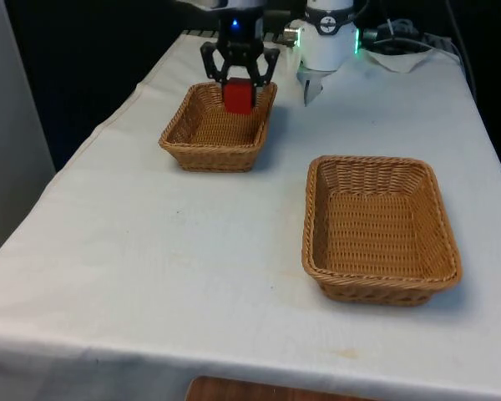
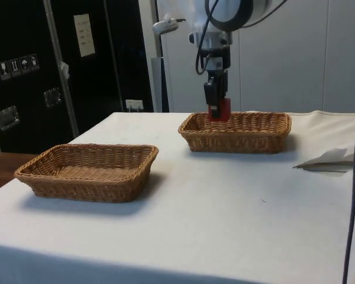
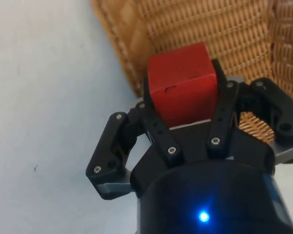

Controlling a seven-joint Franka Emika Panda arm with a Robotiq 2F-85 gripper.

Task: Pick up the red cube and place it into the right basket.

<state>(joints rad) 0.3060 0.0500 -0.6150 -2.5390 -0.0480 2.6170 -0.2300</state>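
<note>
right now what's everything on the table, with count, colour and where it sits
red cube: one, red, held in the air over the inside of the basket at the front view's left, not resting in it
baskets: two, tan wicker; one at the front view's left, far end of the table, under the cube; one at the front view's right, nearer the camera, nothing in it
paper: a white crumpled sheet, lying on the cloth at the far end, beside the robot's base
tablecloth: one, white, covering the whole table
gripper: one, black, jaws shut on the red cube, above the basket at the front view's left
</note>
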